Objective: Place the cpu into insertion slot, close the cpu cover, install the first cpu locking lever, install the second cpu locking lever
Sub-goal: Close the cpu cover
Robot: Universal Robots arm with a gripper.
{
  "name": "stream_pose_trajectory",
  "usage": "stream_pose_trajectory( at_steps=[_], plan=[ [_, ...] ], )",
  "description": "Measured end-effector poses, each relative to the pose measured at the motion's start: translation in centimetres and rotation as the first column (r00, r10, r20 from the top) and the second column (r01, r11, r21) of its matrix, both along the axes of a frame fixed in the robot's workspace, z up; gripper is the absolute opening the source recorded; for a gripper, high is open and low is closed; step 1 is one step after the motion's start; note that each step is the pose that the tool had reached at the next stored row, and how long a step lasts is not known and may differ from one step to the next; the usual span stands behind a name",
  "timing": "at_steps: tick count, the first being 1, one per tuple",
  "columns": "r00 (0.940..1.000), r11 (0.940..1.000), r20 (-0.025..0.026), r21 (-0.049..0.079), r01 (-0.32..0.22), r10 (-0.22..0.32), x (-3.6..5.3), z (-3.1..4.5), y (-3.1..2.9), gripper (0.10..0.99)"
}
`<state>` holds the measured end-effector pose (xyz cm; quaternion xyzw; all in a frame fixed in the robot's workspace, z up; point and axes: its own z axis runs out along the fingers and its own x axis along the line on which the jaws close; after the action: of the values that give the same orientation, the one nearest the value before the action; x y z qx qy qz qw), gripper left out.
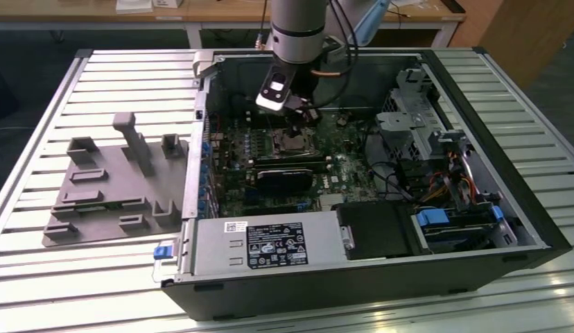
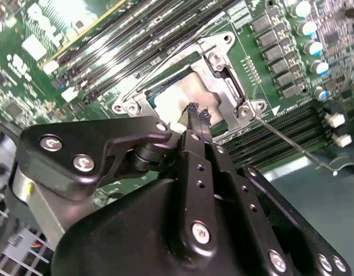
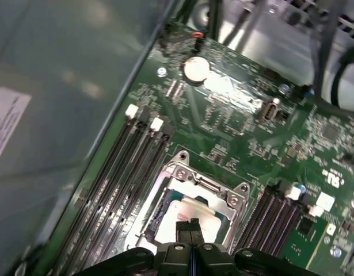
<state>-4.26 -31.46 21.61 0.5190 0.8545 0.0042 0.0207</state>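
Tool: the gripper (image 2: 197,115) is down inside the case (image 1: 361,291), its fingers pinched together with nothing between them.
Tip: it sits right over the cpu (image 2: 174,100); I can't tell whether it is touching or just clear.
Cpu: it lies in the slot (image 1: 294,141), pale face up.
Cover: the cover (image 3: 205,184) looks to be lying down around the chip, which shows through its window.
Lever: a thin wire lever (image 2: 292,141) sticks out away from the socket and looks unlatched.
Risk one: press on a chip that isn't flush and the pins underneath could bend.
Risk two: that springy wire could skid off closed fingertips and whip across the board (image 3: 234,115).
Risk three: a tip dragging sideways could scratch the chip's face.
Writing: there's a white sticker (image 1: 276,246) on the front metal box and white print on the board, but I can't make out the wording.
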Motion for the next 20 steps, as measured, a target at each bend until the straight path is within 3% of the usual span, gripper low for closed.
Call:
stream_pose_trajectory(
  at_steps=[5, 10, 14, 20],
  plan=[
    [0.9959, 0.9959, -0.0001, 0.000, -0.090, 0.090, 0.00, -0.03, 0.00, 0.102],
    [0.9836, 0.9836, 0.0000, 0.000, -0.180, 0.180, 0.00, -0.05, 0.00, 0.102],
    [0.9679, 0.9679, -0.0001, 0.000, -0.251, 0.251, 0.00, -0.07, 0.00, 0.102],
    [0.9345, 0.9345, 0.0000, 0.000, -0.356, 0.356, 0.00, -0.11, 0.00, 0.102]
  ],
)
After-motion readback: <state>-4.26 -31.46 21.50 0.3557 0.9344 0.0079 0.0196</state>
